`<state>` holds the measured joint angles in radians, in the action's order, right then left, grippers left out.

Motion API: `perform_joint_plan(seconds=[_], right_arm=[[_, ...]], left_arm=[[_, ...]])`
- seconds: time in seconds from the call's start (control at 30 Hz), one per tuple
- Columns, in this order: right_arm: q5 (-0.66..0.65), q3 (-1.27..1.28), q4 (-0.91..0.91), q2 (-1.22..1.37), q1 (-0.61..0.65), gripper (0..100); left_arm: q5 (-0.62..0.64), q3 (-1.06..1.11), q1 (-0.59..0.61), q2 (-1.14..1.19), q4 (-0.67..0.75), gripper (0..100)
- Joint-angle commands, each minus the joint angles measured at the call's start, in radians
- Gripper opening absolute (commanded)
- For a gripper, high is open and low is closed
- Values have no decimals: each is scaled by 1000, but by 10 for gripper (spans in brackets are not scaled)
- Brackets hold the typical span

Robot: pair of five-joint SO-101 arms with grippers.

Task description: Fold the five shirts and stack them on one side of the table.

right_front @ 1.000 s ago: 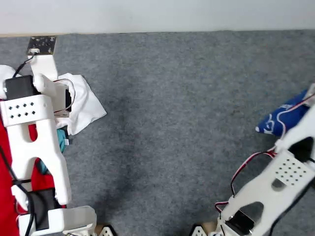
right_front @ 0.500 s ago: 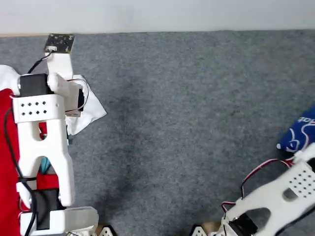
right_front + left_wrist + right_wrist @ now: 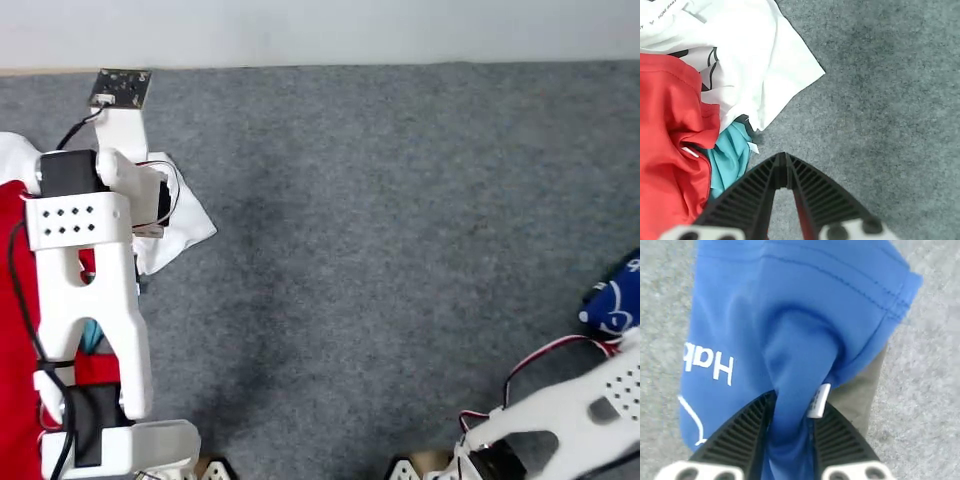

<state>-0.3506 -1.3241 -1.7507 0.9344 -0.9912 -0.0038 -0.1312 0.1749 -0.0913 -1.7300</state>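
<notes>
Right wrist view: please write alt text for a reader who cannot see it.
The right gripper pinches a bunched fold of a blue shirt with white print, beside its small white tag. Grey table lies around it.

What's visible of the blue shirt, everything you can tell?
The blue shirt is a soft knit fabric with white lettering and line print, a double-stitched hem and a small white tag. It is bunched up, not folded. The right gripper is shut on a raised fold beside the tag. In the high view it sits at the right edge of the grey table, partly cut off. A grey-brown patch lies under one edge; what it is cannot be told.
</notes>
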Motion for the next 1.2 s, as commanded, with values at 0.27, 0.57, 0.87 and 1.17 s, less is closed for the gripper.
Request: perform_joint_plan(seconds=[0.27,0.57,0.87,1.17], right_arm=[[-5,-80,-35,24,4,9],[64,-110,-38,-81,193,9],[69,-114,-38,-148,269,9],[61,-114,-36,-162,229,9]], left_arm=[[3,-5,-5,-49,-25,4],[3,35,-3,-49,-25,4],[3,35,-3,-51,-25,4],[2,35,-3,-51,-25,4]])
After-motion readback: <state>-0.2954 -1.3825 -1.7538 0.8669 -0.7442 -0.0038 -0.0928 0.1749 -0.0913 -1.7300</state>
